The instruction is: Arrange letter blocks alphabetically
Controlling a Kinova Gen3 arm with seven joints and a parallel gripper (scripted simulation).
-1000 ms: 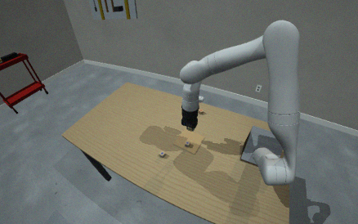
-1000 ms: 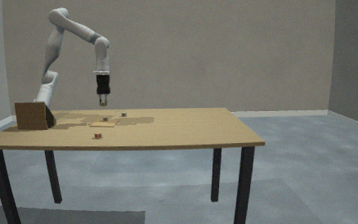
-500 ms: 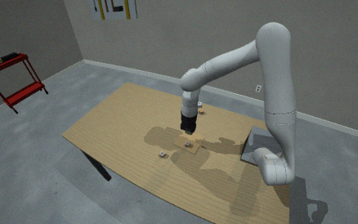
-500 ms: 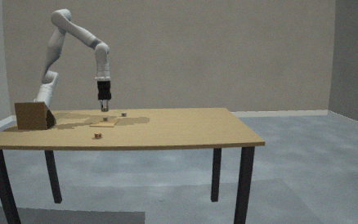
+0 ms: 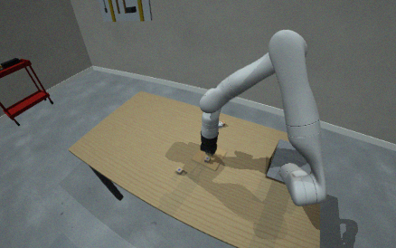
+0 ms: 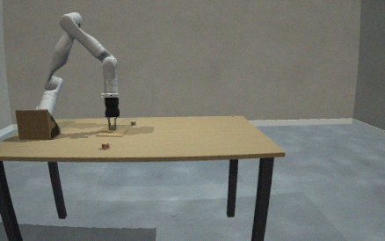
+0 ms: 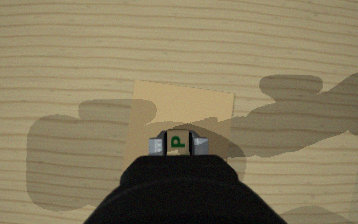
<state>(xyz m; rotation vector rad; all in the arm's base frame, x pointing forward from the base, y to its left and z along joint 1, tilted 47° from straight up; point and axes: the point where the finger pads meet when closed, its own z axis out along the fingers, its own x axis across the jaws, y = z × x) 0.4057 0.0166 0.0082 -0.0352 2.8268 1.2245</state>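
My gripper [image 7: 177,139] is shut on a small block with a green letter P [image 7: 176,140] on its top face. It holds the block right over the near part of the tan mat [image 7: 180,120], very low; I cannot tell whether the block touches the mat. In the top view the gripper [image 5: 208,154] stands upright over the mat [image 5: 211,161] in the middle of the table. In the exterior view the fingertips [image 6: 112,127] reach down to the mat [image 6: 112,131]. A second block [image 5: 180,170] lies on the wood off the mat. A third block lies behind the arm, also off the mat.
The robot's base stand [image 5: 285,163] sits at the table's right end and shows as a brown box [image 6: 35,124] in the exterior view. A red cart [image 5: 23,86] stands on the floor far to the left. The table edge runs well away from the second block [image 6: 105,145].
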